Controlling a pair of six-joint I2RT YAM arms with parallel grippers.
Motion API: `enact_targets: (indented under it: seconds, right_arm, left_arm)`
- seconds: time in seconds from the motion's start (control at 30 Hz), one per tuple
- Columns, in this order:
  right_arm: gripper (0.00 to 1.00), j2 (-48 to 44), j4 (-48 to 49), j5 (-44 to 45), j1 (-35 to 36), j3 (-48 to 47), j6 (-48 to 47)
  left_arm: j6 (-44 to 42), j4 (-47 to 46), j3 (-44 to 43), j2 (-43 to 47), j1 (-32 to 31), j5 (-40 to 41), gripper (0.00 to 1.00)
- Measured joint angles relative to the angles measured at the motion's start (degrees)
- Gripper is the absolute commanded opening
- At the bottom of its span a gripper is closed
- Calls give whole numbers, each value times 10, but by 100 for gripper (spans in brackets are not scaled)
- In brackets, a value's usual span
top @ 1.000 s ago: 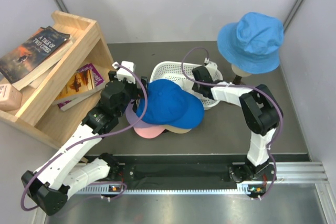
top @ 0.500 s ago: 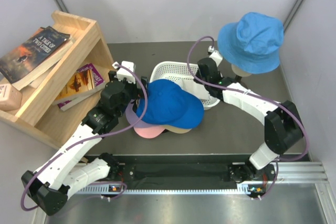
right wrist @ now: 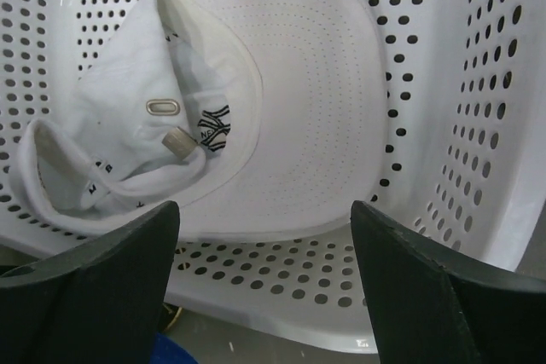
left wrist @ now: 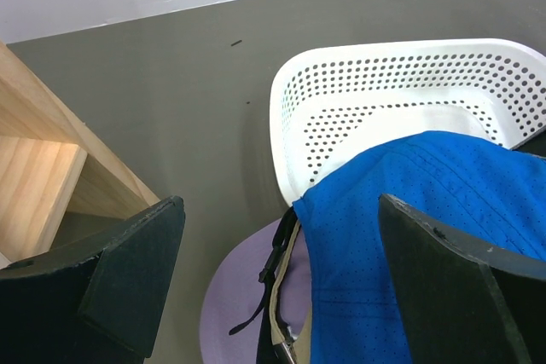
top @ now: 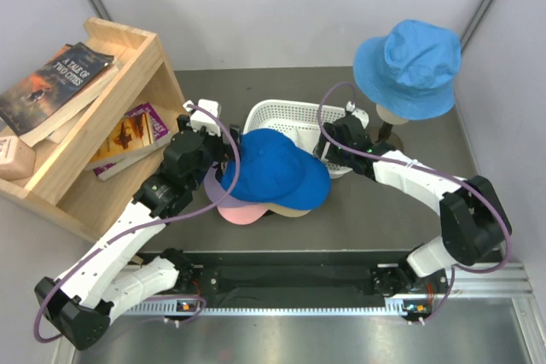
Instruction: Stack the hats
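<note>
Top external view: pile of caps at table (top: pixel 367 210) centre, royal blue cap (top: pixel 277 168) on top, brim edges of lavender cap (top: pixel 211 183), pink cap (top: pixel 241 214) and tan cap (top: pixel 293 210) sticking out under it on the left and near sides. Blue cap's far edge overlaps the near rim of the white basket (top: pixel 277 115), which sits just beyond the pile. Left gripper (top: pixel 223 155) sits at the pile's left side, right gripper (top: pixel 331 144) over the basket's right end, just right of the blue cap. Light blue bucket hat (top: pixel 409 66) rests on a cream mannequin head (top: pixel 391 114) at far right. Wooden shelf (top: pixel 102 117) at left holds books (top: pixel 53 83).

Left wrist view: left gripper (left wrist: pixel 281 283) fingers spread wide, nothing between them; blue cap (left wrist: pixel 409 245) below on the right, lavender brim (left wrist: pixel 235 304) and a dark strap (left wrist: pixel 271 274) under it, white basket (left wrist: pixel 375 108) beyond.

Right wrist view: right gripper (right wrist: pixel 264 283) fingers spread apart, empty, hanging above the basket (right wrist: pixel 478 125). White cap (right wrist: pixel 247 117) lies inside the basket, upside down, inner band and a label showing at left, brim toward the right. No contact between fingers and cap.
</note>
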State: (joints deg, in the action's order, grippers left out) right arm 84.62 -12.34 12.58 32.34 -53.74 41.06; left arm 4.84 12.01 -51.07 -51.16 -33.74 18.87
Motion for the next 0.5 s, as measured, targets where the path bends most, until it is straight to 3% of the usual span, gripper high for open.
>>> enact_targets:
  seconds: [0.5]
  right_arm:
    - [83,185,-23,-37,-5,-110,-40]
  left_arm:
    - [0,0,0,-1,0,0,99]
